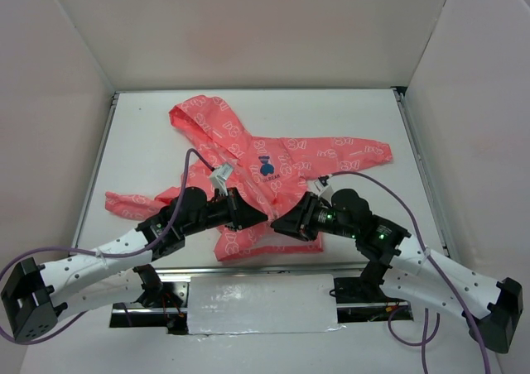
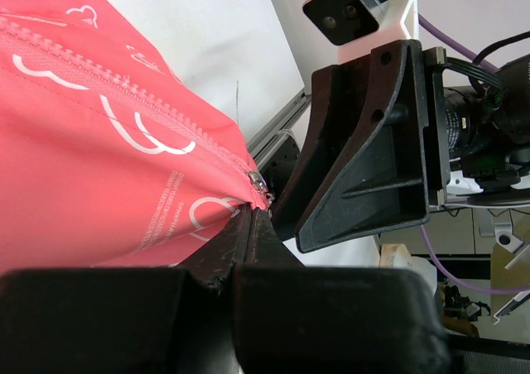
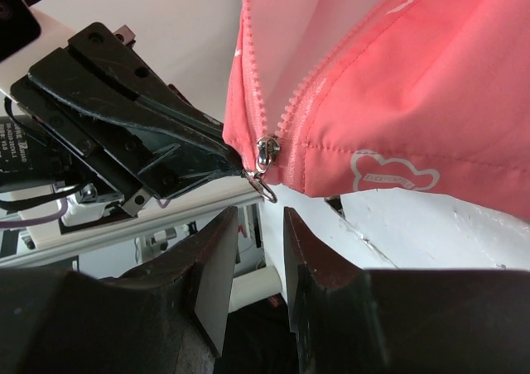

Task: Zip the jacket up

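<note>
White table (image 1: 356, 117) inside plain white walls (image 1: 248, 26), silver rail (image 1: 98, 163) along its left edge.

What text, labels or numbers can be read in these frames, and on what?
No text reads clearly.
Small lettering inside the white outline print on the jacket: too blurred.
Wording under the blue chest emblem: too small.
Label at the left edge of the right wrist view: blurred.

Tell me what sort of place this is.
Probably a lab robot workcell: white enclosure walls around a white table, with workshop clutter visible beyond in the left wrist view.
</note>
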